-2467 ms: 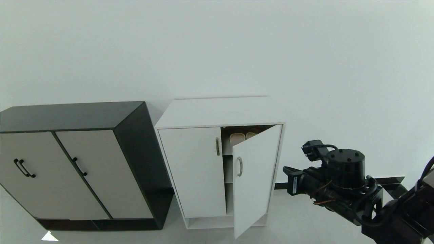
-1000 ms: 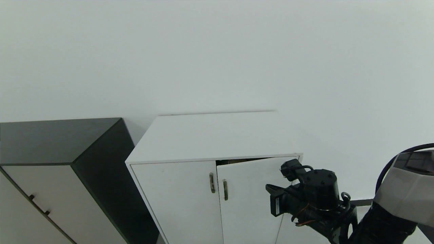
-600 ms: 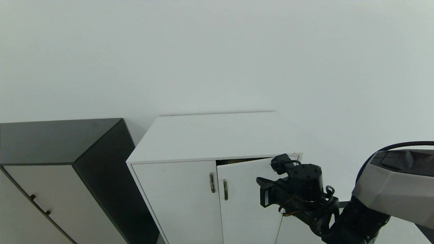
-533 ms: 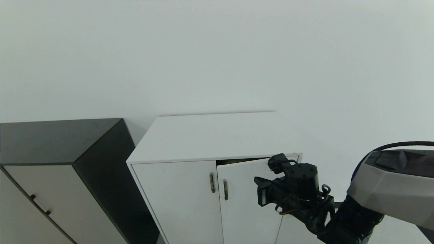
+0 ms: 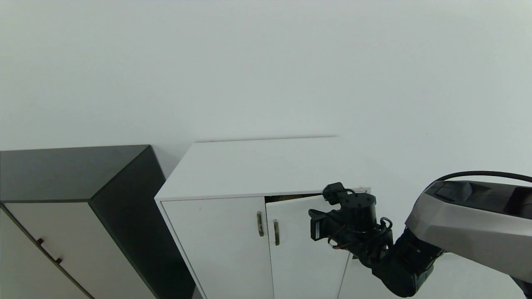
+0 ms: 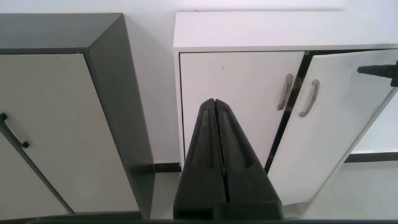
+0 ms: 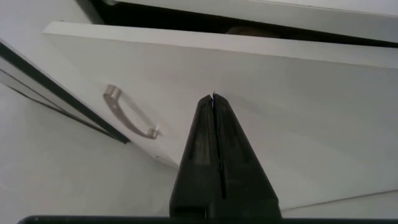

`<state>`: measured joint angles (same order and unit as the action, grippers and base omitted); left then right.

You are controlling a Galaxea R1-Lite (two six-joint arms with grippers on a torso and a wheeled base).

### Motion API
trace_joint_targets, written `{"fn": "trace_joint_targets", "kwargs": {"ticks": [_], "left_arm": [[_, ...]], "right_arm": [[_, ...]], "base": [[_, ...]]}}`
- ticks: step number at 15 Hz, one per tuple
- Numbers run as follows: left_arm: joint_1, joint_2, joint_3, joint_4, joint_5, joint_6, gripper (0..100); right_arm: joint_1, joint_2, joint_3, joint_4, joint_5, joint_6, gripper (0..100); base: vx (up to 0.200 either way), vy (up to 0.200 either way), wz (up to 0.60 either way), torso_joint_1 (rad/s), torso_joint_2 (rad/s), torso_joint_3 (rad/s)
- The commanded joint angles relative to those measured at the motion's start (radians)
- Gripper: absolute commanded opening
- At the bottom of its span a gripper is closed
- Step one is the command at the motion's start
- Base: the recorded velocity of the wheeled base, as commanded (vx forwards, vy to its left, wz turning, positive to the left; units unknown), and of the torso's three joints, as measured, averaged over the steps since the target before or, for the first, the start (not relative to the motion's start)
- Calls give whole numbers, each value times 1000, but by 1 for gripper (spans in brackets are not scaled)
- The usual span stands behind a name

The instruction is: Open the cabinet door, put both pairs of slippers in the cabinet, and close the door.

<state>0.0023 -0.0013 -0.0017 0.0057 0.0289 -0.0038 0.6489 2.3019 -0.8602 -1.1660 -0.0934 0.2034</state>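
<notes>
Facing flat white door (image 7: 298, 106), tapered right hand (image 7: 214, 99)

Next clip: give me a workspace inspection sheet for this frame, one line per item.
Surface: pale floor under both cabinets.
Job's things: white cabinet; left door shut, right door ajar by a narrow gap.
Clutter: nothing seen.
Grippers: left gripper shut, held back facing the cabinets; right gripper shut, tip at the right door's face, contact unclear.
Cables: black cable arching over the right arm.
Surroundings: black cabinet beside the white one; plain wall behind.
</notes>
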Motion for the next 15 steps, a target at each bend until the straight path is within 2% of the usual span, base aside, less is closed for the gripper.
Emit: {"fn": "trace_joint_targets", "kwargs": {"ticks": [1, 15], "left_arm": [[1, 1, 0, 0, 0, -1, 0], [1, 1, 0, 0, 0, -1, 0]], "right_arm": [[-11, 27, -20, 0, 0, 1, 0], [-49, 51, -79, 3, -2, 1, 0]], "base": [[0, 0, 0, 0, 0, 0], [0, 0, 0, 0, 0, 0]]}}
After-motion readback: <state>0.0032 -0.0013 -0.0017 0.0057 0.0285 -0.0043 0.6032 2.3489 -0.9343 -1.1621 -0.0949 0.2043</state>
